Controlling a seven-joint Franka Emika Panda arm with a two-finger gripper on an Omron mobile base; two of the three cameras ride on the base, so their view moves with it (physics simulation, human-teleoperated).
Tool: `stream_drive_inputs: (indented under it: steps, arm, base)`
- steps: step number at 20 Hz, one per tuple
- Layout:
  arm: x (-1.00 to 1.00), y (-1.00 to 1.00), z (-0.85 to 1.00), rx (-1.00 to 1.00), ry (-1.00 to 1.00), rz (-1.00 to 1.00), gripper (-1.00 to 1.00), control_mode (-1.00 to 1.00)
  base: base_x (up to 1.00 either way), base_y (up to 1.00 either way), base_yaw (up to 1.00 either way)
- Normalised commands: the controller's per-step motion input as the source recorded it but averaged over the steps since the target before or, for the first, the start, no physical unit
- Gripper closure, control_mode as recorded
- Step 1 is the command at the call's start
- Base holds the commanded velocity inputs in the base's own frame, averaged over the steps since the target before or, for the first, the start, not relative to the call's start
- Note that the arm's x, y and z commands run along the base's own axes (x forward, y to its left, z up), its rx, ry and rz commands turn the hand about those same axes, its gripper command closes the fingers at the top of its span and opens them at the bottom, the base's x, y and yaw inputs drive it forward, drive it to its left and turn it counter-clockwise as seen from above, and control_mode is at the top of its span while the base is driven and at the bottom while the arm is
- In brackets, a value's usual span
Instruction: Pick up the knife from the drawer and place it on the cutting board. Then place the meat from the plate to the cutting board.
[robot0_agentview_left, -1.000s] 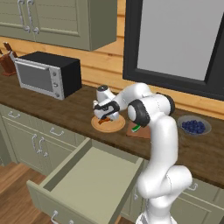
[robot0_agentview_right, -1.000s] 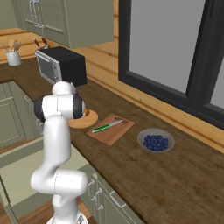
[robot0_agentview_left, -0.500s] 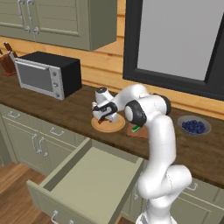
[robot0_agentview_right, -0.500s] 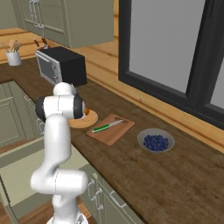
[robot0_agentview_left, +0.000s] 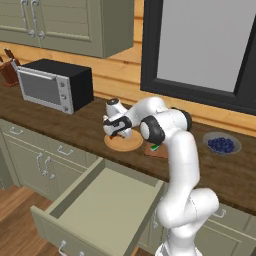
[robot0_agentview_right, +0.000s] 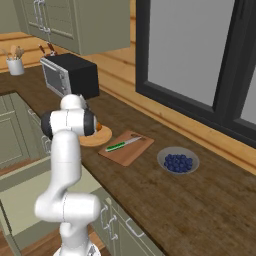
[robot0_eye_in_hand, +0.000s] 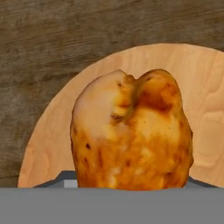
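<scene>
A: What can't we make out from here?

B: In the hand view the meat (robot0_eye_in_hand: 131, 131) looms close, and our grey fingers across the bottom hide its lower end. So we cannot tell whether the jaws are spread or closed, or whether they touch it at all. In the left base view the gripper (robot0_agentview_left: 118, 134) is low over the plate (robot0_agentview_left: 131, 145), hiding the meat there. From the right, our own arm covers most of the plate (robot0_agentview_right: 100, 137); only a sliver of orange meat (robot0_agentview_right: 98, 127) peeks out.

A: How are we posed?

B: The arm rises from the base, folds at the elbow and reaches back left, hand pointing down at the plate.

A: And the rest, taking the plate as the mark?

B: The cutting board (robot0_agentview_right: 127, 147) lies just right of the plate, the knife (robot0_agentview_right: 122, 144) flat on it, green handle toward the plate. Beyond the board sits a bowl of blueberries (robot0_agentview_right: 178, 161). Left of the plate, well apart, stands the microwave (robot0_agentview_left: 54, 84). The drawer (robot0_agentview_left: 98, 204) hangs open below the plate's edge of the counter, with bare counter around the plate.
</scene>
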Motion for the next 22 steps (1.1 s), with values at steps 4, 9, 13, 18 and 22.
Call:
stream_drive_inputs:
  steps: [4,9,13,18,22]
  arm:
    - [-0.68,-0.25,0.16,0.00,-0.13,0.00,1.00,-1.00]
    - [-0.92,-0.21,0.86,0.00,-0.19,0.00,1.00,-1.00]
    - [-1.00,-0.62,0.71,0.00,-0.06,0.00,1.00,-1.00]
    - [-0.81,-0.99,0.56,0.00,-0.01,-0.03,1.00,-1.00]
    - [-0.55,-1.00,0.42,0.00,0.01,-0.07,1.00,-1.00]
  base:
    - [0.00,0.00,0.00]
    - [0.00,0.00,0.00]
    - [0.00,0.00,0.00]
    - [0.00,0.00,0.00]
    - [0.00,0.00,0.00]
